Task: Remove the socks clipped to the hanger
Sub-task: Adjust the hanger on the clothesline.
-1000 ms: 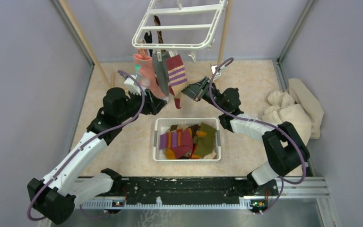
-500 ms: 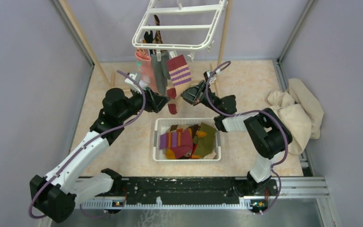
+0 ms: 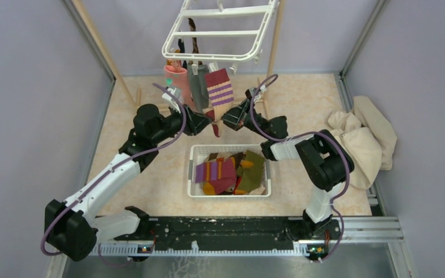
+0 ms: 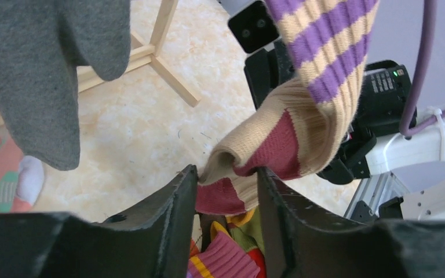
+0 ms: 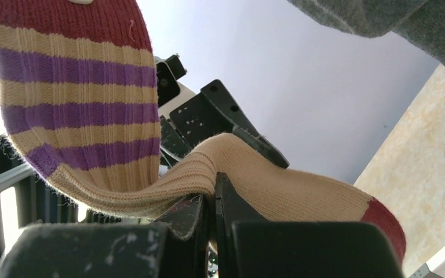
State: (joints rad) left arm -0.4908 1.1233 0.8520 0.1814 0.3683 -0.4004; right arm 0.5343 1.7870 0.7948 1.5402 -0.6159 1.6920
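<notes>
Lilac walls enclose a speckled beige table. Beyond the white basket and raised above it, the hanger tilts, its long side running left to right. From its near rim a pink sock, a grey sock and a striped sock hang cuffs up, long axes vertical. The right gripper is closed, pinching the striped sock's tan ankle. The left gripper flanks its maroon foot; whether it pinches is unclear. Inside the basket lie loose socks.
</notes>
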